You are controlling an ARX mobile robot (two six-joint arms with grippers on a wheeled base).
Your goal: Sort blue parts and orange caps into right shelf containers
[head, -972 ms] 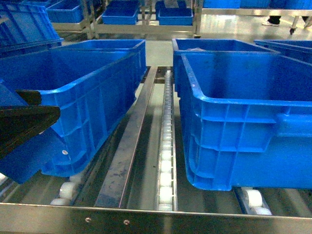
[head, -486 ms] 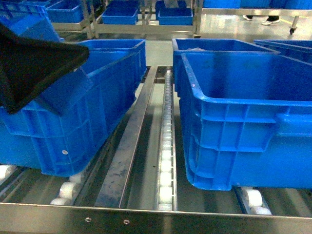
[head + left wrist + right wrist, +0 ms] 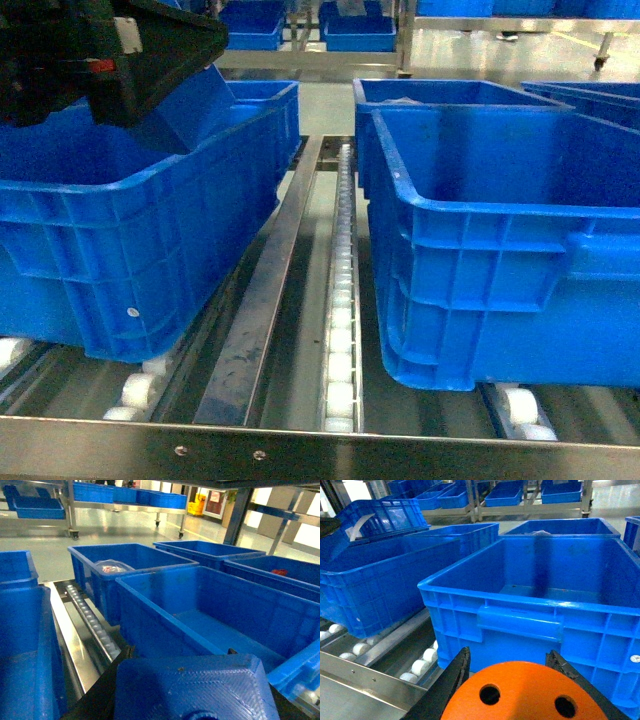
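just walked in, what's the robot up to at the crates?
Each arm holds one piece. The left gripper carries a blue part, raised over the left crate in the head view. The right gripper is closed on an orange cap, in front of the empty right crate. Neither piece has been dropped yet.

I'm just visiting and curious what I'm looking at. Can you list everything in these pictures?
Front crates: two, bright blue, left crate and right crate on the rollers.
Rear crates: several, blue, behind them and on far racks; one holds a clear bag.
Roller track: one, white wheels in a steel rail, between the front crates.
Blue part: one, held by the left end effector.
Orange cap: one, holed top, held by the right end effector.
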